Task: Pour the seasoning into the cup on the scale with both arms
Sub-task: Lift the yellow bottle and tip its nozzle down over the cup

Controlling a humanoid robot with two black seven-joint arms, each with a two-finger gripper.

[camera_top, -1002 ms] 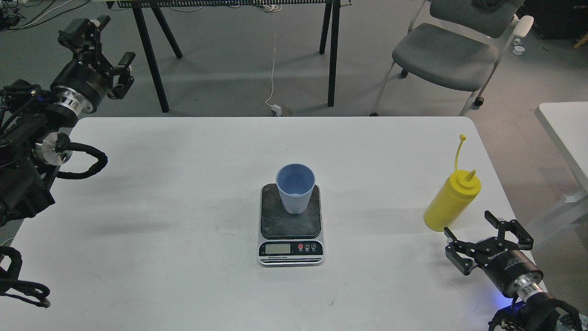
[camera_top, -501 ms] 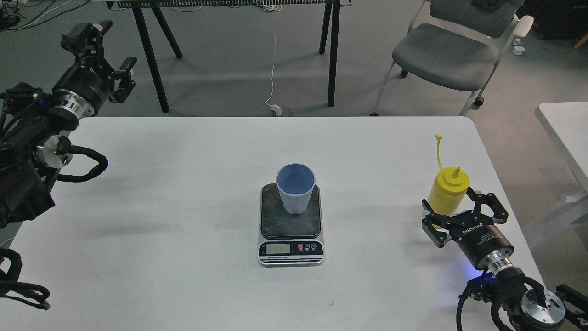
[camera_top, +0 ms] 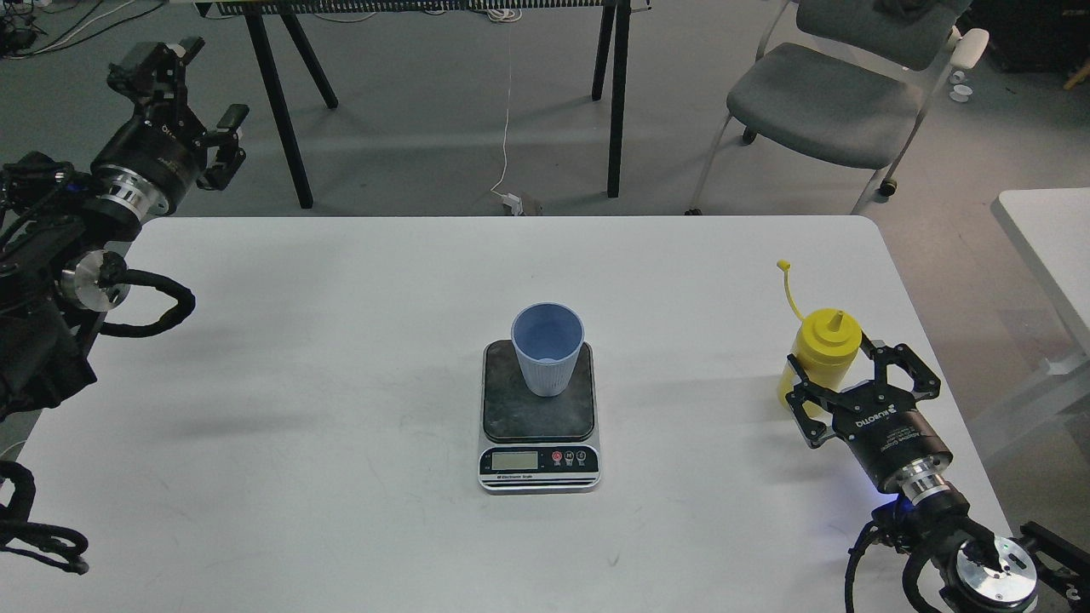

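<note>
The light blue cup [camera_top: 547, 349] stands upright and empty on the dark platform of the scale [camera_top: 538, 460] at the middle of the white table [camera_top: 341, 340]. The yellow seasoning bottle [camera_top: 824, 340] stands upright near the table's right edge, its cap strap up and to the left. My right gripper [camera_top: 834, 358] is open, one finger on each side of the bottle's lower body, which it partly hides. I cannot tell if the fingers touch it. My left gripper [camera_top: 197, 89] is open and empty, raised beyond the table's far left corner.
A grey chair [camera_top: 834, 102] and black trestle legs [camera_top: 281, 111] stand on the floor behind the table. A second white table [camera_top: 1052, 238] is at the right. The scale's display faces me.
My right gripper has moved forward from the table's front right corner and now straddles the bottle. The bottle has shifted a little left and its strap has swung left. The left arm barely moved.
</note>
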